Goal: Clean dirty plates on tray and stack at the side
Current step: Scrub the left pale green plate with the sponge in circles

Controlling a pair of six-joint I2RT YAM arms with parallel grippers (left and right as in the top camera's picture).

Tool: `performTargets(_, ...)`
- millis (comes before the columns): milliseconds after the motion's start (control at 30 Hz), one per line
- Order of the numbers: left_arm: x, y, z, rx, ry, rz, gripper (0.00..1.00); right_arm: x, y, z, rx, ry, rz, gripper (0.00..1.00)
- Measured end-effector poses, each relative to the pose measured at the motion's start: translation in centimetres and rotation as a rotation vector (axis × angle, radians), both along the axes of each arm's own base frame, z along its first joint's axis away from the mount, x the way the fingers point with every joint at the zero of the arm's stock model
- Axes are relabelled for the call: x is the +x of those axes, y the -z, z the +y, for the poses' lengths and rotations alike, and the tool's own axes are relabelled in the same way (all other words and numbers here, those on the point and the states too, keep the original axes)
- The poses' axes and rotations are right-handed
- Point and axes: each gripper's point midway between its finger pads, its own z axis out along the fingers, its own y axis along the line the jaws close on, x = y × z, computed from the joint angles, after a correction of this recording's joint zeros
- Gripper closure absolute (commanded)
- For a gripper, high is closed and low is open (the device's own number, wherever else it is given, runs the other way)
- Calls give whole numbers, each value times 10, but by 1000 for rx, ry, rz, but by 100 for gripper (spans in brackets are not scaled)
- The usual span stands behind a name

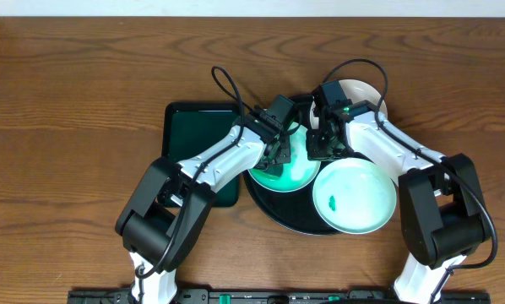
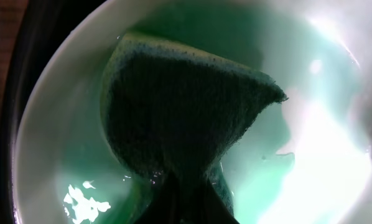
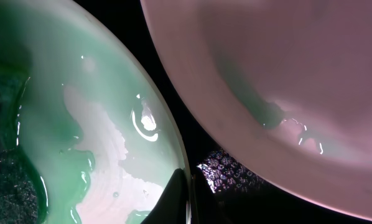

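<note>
Left claw (image 1: 278, 154) pinches a soft green foam sponge (image 2: 180, 118) onto the slick-looking, fragile round pale-mint plate (image 2: 316, 130); right claw (image 1: 324, 145) clamps its rim.

Wooden table (image 1: 67, 101): black tray (image 1: 274, 211), green tray (image 1: 193, 131).
</note>
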Motion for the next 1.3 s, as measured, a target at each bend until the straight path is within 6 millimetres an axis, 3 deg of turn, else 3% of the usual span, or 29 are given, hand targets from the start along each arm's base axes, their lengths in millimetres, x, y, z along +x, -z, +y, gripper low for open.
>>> performTargets(467, -11, -15, -16, -114, 33, 33, 93, 0, 0, 0, -1, 1, 0, 99)
performTargets(633, -28, -52, -33, -194, 92, 0, 93, 0, 0, 0, 0, 0, 0, 99)
performTargets(733, -23, -86, -32, -221, 90, -88, 93, 0, 0, 0, 0, 0, 0, 99)
performTargets(833, -16, -105, -24, -213, 70, -156, 93, 0, 0, 0, 0, 0, 0, 99)
performTargets(967, -9, -102, -16, -164, 45, -186, 93, 0, 0, 0, 0, 0, 0, 99)
performTargets(1300, -4, -72, -8, -77, 24, -159, 93, 0, 0, 0, 0, 0, 0, 99)
